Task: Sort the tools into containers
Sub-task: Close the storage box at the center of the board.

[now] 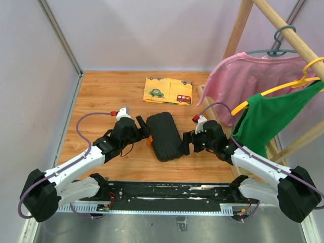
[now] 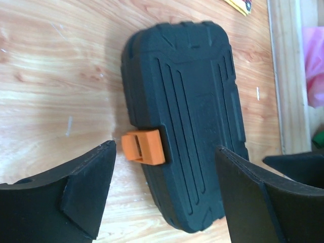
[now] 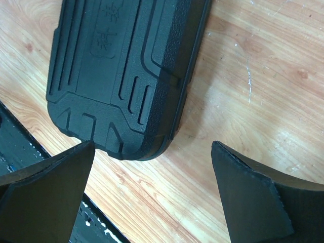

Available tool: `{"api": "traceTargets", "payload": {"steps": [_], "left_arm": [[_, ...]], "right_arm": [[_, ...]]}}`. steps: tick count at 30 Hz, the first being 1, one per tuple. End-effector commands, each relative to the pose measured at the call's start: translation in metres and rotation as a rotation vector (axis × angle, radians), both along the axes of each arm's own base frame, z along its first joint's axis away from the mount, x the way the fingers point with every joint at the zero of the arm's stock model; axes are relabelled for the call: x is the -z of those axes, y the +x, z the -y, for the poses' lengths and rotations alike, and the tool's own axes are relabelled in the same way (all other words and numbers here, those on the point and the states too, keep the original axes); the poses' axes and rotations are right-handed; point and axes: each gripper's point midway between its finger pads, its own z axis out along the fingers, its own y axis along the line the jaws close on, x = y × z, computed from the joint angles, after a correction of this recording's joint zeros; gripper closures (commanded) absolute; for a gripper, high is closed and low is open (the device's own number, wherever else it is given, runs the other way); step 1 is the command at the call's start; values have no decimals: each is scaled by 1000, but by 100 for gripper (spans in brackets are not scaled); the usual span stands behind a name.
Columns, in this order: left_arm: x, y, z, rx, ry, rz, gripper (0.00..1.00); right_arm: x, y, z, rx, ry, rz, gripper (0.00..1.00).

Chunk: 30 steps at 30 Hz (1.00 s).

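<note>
Your closed tool case (image 1: pixel 164 135) lies mid-frame on the desk (image 1: pixel 101 96); your left fingers (image 2: pixel 83 200) and right fingers (image 3: pixel 253 202) flank it, both pairs spread open, gripping nothing.

A lab test booth — bare grey walls (image 1: pixel 30 76), black mounting rail (image 1: pixel 167 193).

Black ribbed case (image 1: pixel 166 135), orange latch (image 2: pixel 144 147)
</note>
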Motion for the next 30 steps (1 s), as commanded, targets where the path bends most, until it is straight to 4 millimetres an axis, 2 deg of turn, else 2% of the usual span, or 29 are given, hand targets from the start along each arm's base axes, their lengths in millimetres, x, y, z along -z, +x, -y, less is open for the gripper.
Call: {"api": "traceTargets", "payload": {"steps": [1,8,18,30], "left_arm": [[1,-11,24,62,-149,-43,16],[24,-16,32,61,-175,-130,14],[36,-7,40,57,-164,-155,17],[59,-8,46,66,-154,-213,21]], "right_arm": [[-3,0,-8,-31,1,12,1],[1,1,-10,-35,-4,7,1],[10,-3,-8,-41,-15,-14,1],[13,-2,-9,-38,-19,-21,1]]}}
